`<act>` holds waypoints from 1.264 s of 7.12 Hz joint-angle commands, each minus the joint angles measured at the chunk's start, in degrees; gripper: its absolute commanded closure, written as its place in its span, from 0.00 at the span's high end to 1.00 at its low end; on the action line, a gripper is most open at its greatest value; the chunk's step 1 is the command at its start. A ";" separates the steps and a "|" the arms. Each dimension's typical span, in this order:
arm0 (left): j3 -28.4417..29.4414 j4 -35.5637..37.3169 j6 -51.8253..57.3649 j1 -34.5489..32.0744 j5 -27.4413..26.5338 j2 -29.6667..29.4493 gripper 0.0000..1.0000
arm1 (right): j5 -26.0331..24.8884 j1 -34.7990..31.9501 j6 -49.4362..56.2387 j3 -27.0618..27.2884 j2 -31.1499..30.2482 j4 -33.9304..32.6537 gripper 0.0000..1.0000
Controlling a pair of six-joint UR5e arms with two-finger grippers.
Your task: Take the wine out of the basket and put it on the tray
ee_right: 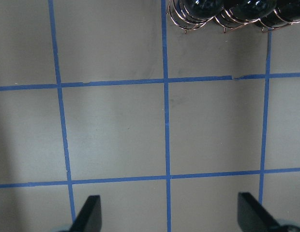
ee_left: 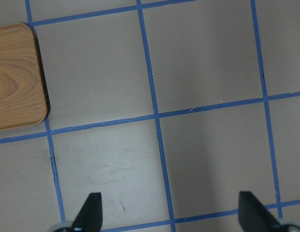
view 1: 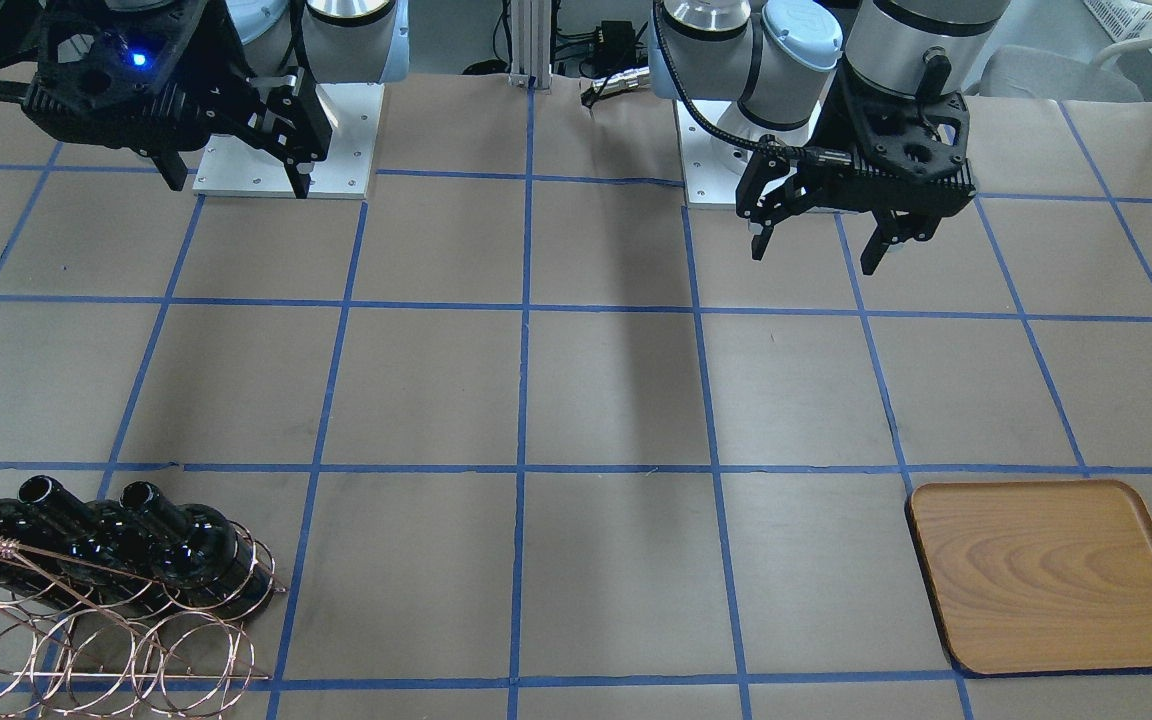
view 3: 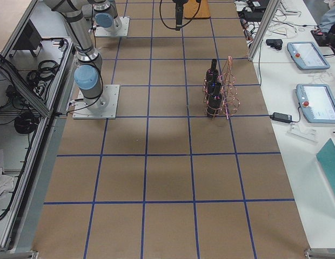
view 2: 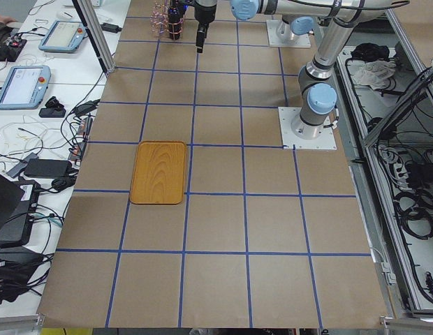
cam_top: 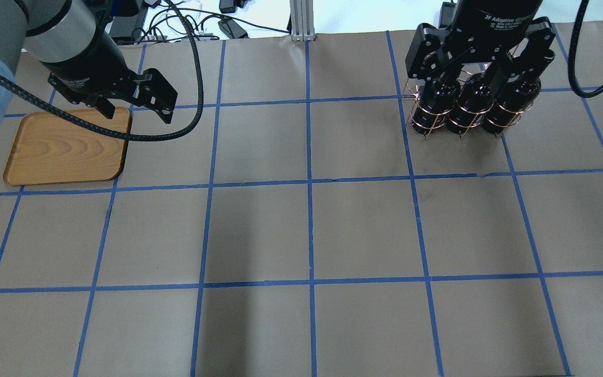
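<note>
Three glossy near-black wine bottles (view 1: pixel 136 540) lie side by side in the copper wire basket (view 1: pixel 106 620); they also show in the overhead view (cam_top: pixel 469 104) and at the top edge of the right wrist view (ee_right: pixel 237 7). The wooden tray (view 1: pixel 1051 575) lies bare on the table's other side. My right gripper (view 1: pixel 238 185) is open and empty, held high and short of the basket (cam_top: pixel 427 120). My left gripper (view 1: pixel 814 255) is open and empty, held high and short of the tray. Its fingertips (ee_left: pixel 92 210) frame bare table.
The brown table has a grid of blue tape lines (cam_top: pixel 309 183). A metal post (cam_top: pixel 299 21) and cables stand at the far edge. Both arm bases (view 1: pixel 286 150) are bolted on the robot's side. Tablets and cables (view 3: pixel 313 102) lie on side benches.
</note>
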State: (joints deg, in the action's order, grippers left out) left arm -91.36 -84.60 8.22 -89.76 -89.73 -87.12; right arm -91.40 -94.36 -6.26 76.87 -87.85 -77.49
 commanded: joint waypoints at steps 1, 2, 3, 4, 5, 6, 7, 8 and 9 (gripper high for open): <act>-0.13 -0.04 -0.05 0.02 -0.09 0.02 1.00 | -0.18 -0.03 -0.07 0.04 -0.04 -0.21 0.99; -0.22 -0.04 -0.05 0.02 -0.18 -0.07 1.00 | -0.10 0.06 0.02 0.04 0.05 -0.20 0.99; -0.22 -0.04 0.65 0.02 -0.18 -0.07 1.00 | -0.10 0.06 0.10 0.12 0.05 -0.20 1.00; -0.31 0.04 0.66 0.02 -0.18 -0.16 1.00 | -0.27 0.06 0.10 0.13 0.22 -0.29 1.00; -0.31 -0.04 0.66 0.11 -0.27 -0.16 1.00 | -0.10 0.06 0.63 0.04 0.31 -0.73 1.00; -0.31 0.13 0.57 0.11 0.08 0.10 1.00 | -0.27 0.14 0.63 0.04 0.31 -0.91 1.00; -0.39 0.13 0.65 0.11 -0.18 0.10 1.00 | -0.10 0.15 0.37 0.04 -0.21 -0.91 1.00; -0.39 0.05 0.66 0.11 -0.27 0.10 1.00 | 0.51 0.15 0.28 0.30 -0.13 -0.99 1.00; -0.39 0.05 0.74 0.19 -0.27 0.10 1.00 | 0.34 0.15 0.80 0.47 0.31 -1.60 1.00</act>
State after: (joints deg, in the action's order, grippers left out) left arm -91.74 -84.53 8.89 -89.62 -89.95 -87.02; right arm -91.14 -94.23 -5.80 77.12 -87.83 -78.59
